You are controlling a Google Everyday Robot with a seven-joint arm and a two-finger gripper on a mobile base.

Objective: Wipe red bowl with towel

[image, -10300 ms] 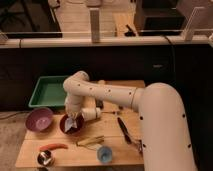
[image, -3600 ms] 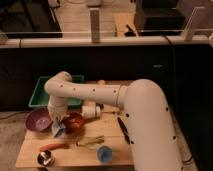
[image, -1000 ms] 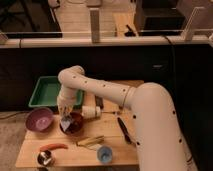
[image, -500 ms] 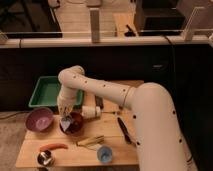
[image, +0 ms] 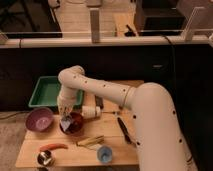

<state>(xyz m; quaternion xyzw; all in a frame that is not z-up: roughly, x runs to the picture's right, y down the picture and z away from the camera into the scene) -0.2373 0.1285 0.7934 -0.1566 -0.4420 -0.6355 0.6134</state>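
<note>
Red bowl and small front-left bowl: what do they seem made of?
The red bowl looks like glossy plastic or glazed ceramic: its inside shines. The small bowl looks like steel: grey, reflective. The gripper sits over the red bowl, at the towel.

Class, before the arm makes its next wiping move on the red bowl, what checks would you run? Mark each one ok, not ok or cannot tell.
1. Is the tool at the red bowl? Ok, it is over the left rim.
2. Is the towel in the bowl? Ok, pale cloth shows under the tool.
3. Is the towel firmly held? Cannot tell.
4. Is the red bowl upright on the table? Ok.
5. Is the purple bowl out of the way? Ok, it sits apart on the left.
</note>
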